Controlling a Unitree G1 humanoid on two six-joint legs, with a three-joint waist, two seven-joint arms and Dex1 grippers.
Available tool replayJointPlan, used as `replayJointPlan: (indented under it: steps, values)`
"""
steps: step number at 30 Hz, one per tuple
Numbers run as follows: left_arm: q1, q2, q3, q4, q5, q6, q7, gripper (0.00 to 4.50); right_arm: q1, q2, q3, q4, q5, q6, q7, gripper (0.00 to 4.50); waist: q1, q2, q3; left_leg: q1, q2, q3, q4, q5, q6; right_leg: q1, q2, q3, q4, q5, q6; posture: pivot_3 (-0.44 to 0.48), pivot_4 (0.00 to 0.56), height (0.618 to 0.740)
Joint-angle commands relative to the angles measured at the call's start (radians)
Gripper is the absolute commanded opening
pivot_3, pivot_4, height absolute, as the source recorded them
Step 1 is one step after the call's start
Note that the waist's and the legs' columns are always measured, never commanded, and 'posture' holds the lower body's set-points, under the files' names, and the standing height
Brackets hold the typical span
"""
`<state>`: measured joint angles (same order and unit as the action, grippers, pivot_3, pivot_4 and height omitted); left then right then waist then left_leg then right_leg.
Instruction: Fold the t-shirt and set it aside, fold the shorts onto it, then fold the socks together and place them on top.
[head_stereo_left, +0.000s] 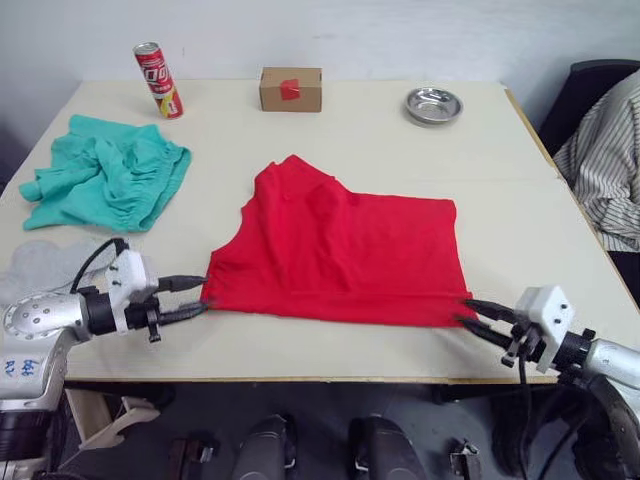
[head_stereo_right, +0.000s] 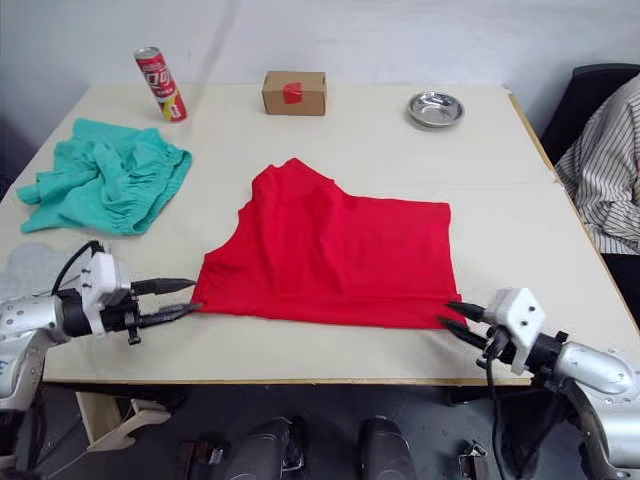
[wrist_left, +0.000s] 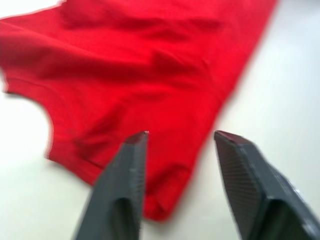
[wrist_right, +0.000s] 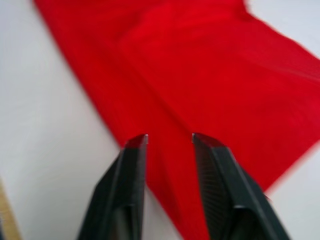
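Note:
The red t-shirt lies flat in the middle of the table, one sleeve pointing to the far side. My left gripper is open at the shirt's near left corner, and in the left wrist view that corner lies between the fingers. My right gripper is open at the near right corner, its fingers on either side of the hem. The teal shorts lie crumpled at the far left. The grey socks lie at the left edge, just behind my left arm.
A red can, a small cardboard box and a metal bowl stand along the table's far edge. A striped garment hangs over a chair beyond the right edge. Both grippers are close to the table's front edge.

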<state>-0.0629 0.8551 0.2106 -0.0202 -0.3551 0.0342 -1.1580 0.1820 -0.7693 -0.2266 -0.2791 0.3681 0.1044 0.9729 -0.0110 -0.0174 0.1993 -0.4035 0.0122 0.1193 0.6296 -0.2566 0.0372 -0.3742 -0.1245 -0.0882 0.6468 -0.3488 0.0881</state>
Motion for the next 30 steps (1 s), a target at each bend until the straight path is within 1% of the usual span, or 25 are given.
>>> replayJointPlan:
  steps: [1,4,6,8,9,11,15,16,18,20,24,26,28,30]
  values:
    - [-0.02,0.007,-0.048,0.072,0.137,-0.202,0.019,3.41,-0.013,-0.034,0.058,0.051,-0.114,-0.1,0.019,2.68,0.008,0.0,0.0,0.0,0.0,0.0,0.0,0.0,0.0,0.0,0.0,0.0,-0.001,0.001,-0.001,0.0,0.15,0.74]
    - [-0.077,-0.031,-0.078,0.141,0.193,-0.269,0.087,3.41,-0.064,-0.039,0.089,0.143,-0.183,-0.13,-0.009,2.68,0.011,0.0,0.0,-0.001,0.0,0.001,0.0,0.0,0.001,-0.001,0.0,0.0,-0.003,0.002,0.0,0.0,0.15,0.74]
    - [-0.1,-0.043,-0.101,0.168,0.217,-0.295,0.097,3.41,-0.099,-0.049,0.112,0.212,-0.239,-0.151,-0.026,2.68,0.009,-0.001,0.0,-0.002,0.0,0.001,0.0,0.0,0.001,0.0,0.0,0.0,-0.003,0.003,0.001,0.0,0.15,0.74]
    - [-0.119,-0.055,-0.116,0.188,0.215,-0.289,0.098,3.46,-0.134,-0.051,0.128,0.282,-0.284,-0.191,-0.048,2.28,0.006,-0.002,-0.001,-0.001,0.0,0.001,0.001,0.0,0.002,0.0,0.0,0.0,-0.004,0.003,0.001,0.0,0.15,0.74]
    - [-0.13,-0.058,-0.123,0.202,0.208,-0.28,0.091,3.26,-0.149,-0.054,0.135,0.308,-0.296,-0.201,-0.05,2.07,0.005,-0.003,-0.002,-0.001,0.0,0.001,0.001,0.0,0.002,0.0,0.0,0.0,-0.003,0.003,0.001,0.0,0.15,0.74]
    - [-0.143,-0.049,-0.139,0.238,0.218,-0.289,0.073,2.84,-0.161,-0.061,0.149,0.333,-0.305,-0.223,-0.04,1.43,0.004,-0.004,-0.003,-0.001,0.0,0.001,0.0,0.001,0.001,0.0,0.0,0.0,-0.003,0.003,0.001,0.0,0.15,0.74]
    - [-0.153,-0.026,-0.159,0.29,0.228,-0.3,0.043,1.59,-0.165,-0.075,0.165,0.351,-0.305,-0.246,-0.021,0.1,0.007,-0.007,-0.005,0.0,0.0,0.001,0.001,0.001,0.002,0.001,0.0,-0.001,-0.003,0.004,0.002,0.0,0.15,0.74]
    - [-0.149,-0.018,-0.167,0.3,0.22,-0.287,0.018,1.27,-0.167,-0.088,0.168,0.365,-0.302,-0.246,-0.003,0.0,0.006,-0.007,-0.005,0.0,0.0,0.001,0.001,0.001,0.002,0.002,0.0,-0.001,-0.003,0.004,0.002,0.0,0.15,0.74]
    - [-0.131,-0.011,-0.175,0.293,0.184,-0.231,-0.032,0.67,-0.168,-0.102,0.171,0.38,-0.283,-0.235,0.031,0.0,0.006,-0.007,-0.007,0.0,0.0,0.001,0.001,0.001,0.003,0.002,0.0,-0.001,-0.003,0.005,0.002,0.0,0.15,0.74]
    - [-0.084,-0.009,-0.17,0.23,0.12,-0.14,-0.064,0.02,-0.161,-0.107,0.171,0.374,-0.245,-0.21,0.067,0.0,0.006,-0.007,-0.009,0.001,0.0,0.001,0.001,0.001,0.003,0.002,-0.001,-0.001,-0.004,0.005,0.002,0.0,0.15,0.74]
    - [0.052,0.026,-0.12,0.098,0.072,-0.062,-0.053,0.02,-0.113,-0.152,0.157,0.306,-0.177,-0.133,0.135,0.0,0.007,-0.004,-0.012,0.001,0.0,0.0,-0.002,0.0,0.002,0.003,-0.001,-0.001,-0.009,0.005,0.001,0.0,0.15,0.74]
    - [0.146,0.036,-0.046,-0.003,0.025,0.016,-0.007,0.02,-0.072,-0.185,0.141,0.256,-0.156,-0.092,0.153,0.0,0.007,-0.003,-0.012,0.001,0.0,0.0,-0.002,-0.001,0.001,0.004,-0.001,-0.001,-0.012,0.004,0.002,0.0,0.15,0.74]
    - [0.247,0.026,0.041,-0.126,-0.033,0.109,0.05,0.02,-0.031,-0.208,0.123,0.209,-0.14,-0.055,0.158,0.0,0.006,-0.003,-0.012,0.0,0.0,0.0,-0.003,-0.002,0.001,0.006,0.0,-0.001,-0.016,0.004,0.002,0.0,0.15,0.74]
    - [0.339,0.018,0.095,-0.232,-0.048,0.161,0.092,0.02,0.002,-0.216,0.106,0.169,-0.125,-0.026,0.153,0.0,0.007,-0.004,-0.012,0.0,0.001,0.0,-0.003,-0.003,0.004,0.008,0.0,-0.002,-0.019,0.004,0.002,0.0,0.15,0.74]
